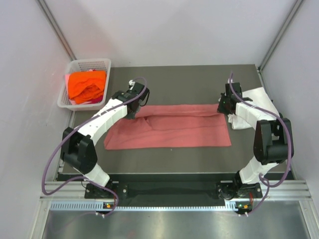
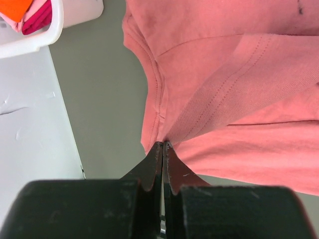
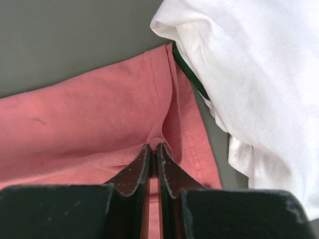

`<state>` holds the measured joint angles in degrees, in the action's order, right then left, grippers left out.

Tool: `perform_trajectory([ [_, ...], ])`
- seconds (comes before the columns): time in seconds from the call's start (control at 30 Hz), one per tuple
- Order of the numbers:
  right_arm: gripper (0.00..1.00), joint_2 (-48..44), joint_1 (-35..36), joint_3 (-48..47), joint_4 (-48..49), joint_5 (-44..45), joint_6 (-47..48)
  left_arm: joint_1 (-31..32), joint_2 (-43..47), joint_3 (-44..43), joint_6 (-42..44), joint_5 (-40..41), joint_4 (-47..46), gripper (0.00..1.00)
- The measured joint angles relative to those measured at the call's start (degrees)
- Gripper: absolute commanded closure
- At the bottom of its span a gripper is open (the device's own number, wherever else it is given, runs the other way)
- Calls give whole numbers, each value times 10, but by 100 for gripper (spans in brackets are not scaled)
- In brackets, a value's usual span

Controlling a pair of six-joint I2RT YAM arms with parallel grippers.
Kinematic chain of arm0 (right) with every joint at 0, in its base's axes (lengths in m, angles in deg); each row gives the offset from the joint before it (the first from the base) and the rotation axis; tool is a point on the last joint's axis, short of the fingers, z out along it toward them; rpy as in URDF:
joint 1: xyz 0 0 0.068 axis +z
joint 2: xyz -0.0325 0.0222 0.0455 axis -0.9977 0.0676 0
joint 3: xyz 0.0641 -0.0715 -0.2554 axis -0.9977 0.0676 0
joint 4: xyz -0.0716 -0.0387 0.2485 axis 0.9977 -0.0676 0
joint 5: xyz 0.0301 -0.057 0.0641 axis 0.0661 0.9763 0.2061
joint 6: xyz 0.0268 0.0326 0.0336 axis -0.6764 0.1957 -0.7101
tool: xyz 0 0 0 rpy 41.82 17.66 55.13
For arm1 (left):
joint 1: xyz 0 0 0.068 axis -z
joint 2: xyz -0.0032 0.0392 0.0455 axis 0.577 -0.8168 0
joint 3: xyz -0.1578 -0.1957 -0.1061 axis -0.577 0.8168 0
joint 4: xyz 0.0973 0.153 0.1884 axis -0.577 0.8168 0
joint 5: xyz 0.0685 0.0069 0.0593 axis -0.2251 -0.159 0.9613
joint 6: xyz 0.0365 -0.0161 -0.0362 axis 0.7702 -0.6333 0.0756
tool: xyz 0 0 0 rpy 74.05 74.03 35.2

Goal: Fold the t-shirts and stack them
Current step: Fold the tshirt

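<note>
Fold in progress: left pincer (image 2: 163, 145) and right pincer (image 3: 153, 147) each pinch a far corner of the pink shirt (image 1: 169, 130), spread mid-way across the tabletop (image 1: 174, 84); next, both should carry that edge toward the near edge.

I have bare desk (image 1: 184, 84) beyond the pink-red t-shirt (image 1: 174, 132) and along its near side; the basket (image 1: 89, 61) stands off its far-left corner, the white t-shirt (image 1: 261, 97) against its right end.

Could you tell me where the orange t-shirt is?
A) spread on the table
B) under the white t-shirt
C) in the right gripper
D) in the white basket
D: the orange t-shirt lies bunched in the white basket; the spread-out one is the pink t-shirt.
</note>
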<state>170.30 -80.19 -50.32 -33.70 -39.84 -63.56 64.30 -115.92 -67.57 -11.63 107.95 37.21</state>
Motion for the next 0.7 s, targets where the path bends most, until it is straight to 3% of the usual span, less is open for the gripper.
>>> perform_trajectory([
  [0.7,98,-81,0,127,62,11,-21,4,28,79,-10,-44,-6,100],
])
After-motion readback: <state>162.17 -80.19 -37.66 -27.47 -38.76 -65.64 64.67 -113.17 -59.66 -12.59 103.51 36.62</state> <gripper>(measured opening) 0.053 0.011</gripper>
